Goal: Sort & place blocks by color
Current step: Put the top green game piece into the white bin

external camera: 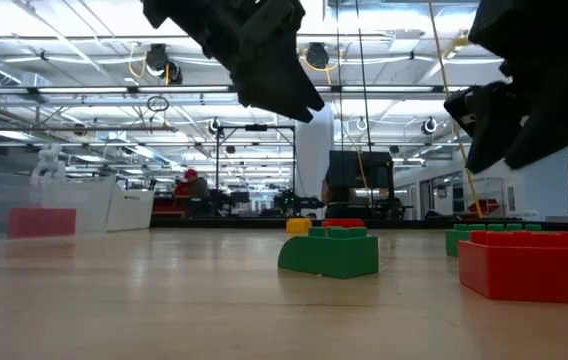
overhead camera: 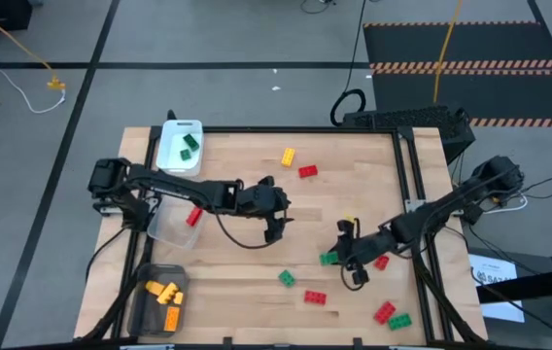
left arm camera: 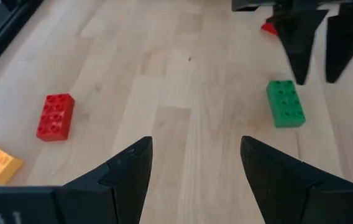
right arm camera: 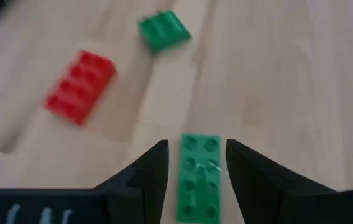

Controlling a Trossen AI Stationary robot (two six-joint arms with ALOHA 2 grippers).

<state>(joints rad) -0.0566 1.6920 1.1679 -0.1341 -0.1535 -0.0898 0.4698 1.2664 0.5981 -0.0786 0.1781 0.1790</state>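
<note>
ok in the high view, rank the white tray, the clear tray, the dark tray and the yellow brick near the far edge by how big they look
1. clear tray and dark tray: they look alike, no clear order, and the left arm covers part of the clear one.
2. white tray, somewhat smaller.
3. yellow brick, by far the smallest.

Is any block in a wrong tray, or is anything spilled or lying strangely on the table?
Nothing stands out. The white tray holds only green blocks, the clear tray a red block, the dark tray orange blocks. The other blocks lie loose on the table, not yet sorted.
</note>
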